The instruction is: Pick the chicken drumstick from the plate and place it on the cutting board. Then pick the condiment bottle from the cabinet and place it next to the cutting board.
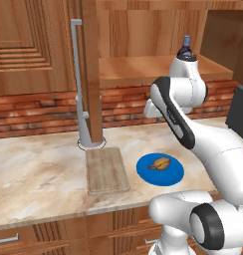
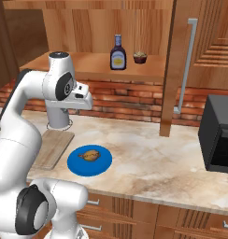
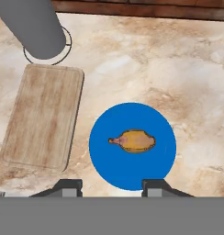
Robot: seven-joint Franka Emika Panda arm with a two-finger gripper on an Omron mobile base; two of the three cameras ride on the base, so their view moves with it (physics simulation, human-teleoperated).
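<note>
The golden-brown chicken drumstick lies in the middle of the blue plate on the marble counter, bone end pointing toward the cutting board. The bare wooden board sits just left of the plate. My gripper hovers open high above the plate's near rim, nothing between its fingers. From the sides I see the drumstick, the plate and the board. The condiment bottle stands upright on the open cabinet shelf; my arm half hides the bottle.
A grey upright cylinder stands behind the board. The cabinet door hangs open edge-on, with its long grey handle. A dark cupcake-like object sits beside the bottle. A black appliance occupies the counter's right end.
</note>
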